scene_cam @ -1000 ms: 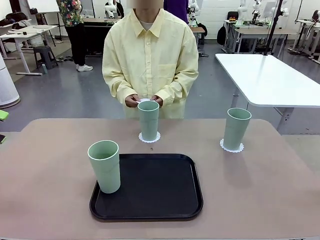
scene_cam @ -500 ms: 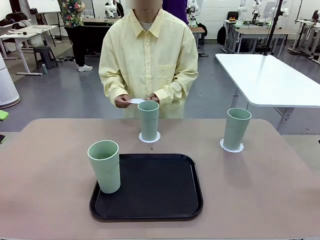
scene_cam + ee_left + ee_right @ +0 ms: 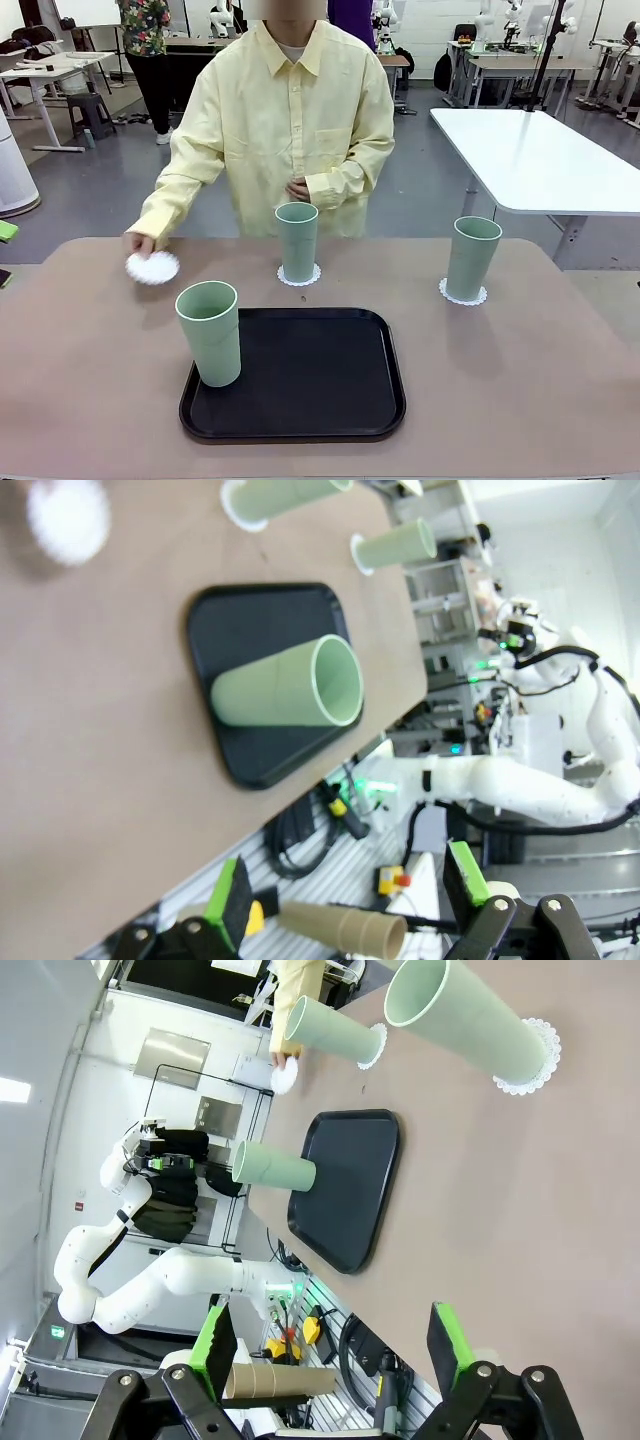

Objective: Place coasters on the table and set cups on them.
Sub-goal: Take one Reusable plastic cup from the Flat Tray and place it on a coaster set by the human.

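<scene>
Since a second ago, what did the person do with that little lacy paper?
The person's hand carried the third coaster from behind the middle cup out and down to the table's left part, fingers still at its edge. The other hand stayed at the waist. Unmoved: the middle cup and right cup on their coasters, the third cup on the tray.
</scene>
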Tool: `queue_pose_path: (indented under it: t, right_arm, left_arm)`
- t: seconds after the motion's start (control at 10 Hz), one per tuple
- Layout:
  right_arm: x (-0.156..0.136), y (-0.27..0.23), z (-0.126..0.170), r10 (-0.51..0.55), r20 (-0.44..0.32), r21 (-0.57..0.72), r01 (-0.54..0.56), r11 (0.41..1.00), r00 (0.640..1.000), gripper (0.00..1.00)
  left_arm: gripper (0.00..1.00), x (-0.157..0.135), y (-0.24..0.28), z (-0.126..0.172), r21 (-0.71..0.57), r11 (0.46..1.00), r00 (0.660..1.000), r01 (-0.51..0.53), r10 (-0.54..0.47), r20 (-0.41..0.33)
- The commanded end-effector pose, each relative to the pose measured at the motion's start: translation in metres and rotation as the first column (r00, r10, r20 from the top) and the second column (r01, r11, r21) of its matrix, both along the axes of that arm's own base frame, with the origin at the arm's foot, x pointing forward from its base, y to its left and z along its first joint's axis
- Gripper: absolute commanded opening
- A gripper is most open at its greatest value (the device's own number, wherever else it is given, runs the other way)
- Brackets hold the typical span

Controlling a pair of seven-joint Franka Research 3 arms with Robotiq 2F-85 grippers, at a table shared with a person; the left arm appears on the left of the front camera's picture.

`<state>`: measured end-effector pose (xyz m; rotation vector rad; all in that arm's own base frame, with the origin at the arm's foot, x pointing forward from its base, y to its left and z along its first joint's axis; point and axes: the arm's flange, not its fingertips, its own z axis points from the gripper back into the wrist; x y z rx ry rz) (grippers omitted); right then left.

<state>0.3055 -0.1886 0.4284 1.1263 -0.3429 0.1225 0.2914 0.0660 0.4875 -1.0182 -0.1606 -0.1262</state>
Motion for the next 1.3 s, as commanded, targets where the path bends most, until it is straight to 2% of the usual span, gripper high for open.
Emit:
queue_pose_path:
  t: [0.0,1.2]
  right_arm:
    - [-0.0017,0.0005,-0.0010,-0.002,-0.002,0.014,0.002,1.000,1.000,1.00]
    - [-0.0017,0.0005,-0.0010,-0.002,-0.002,0.014,0.002,1.000,1.000,1.00]
  left_arm:
    - [1.00,0.0000,0.0008,-0.0009,-0.020,1.000,1.000,0.009,-0.009,0.022]
    - [1.00,0.0000,0.0008,-0.0009,-0.020,1.000,1.000,0.009,-0.009,0.022]
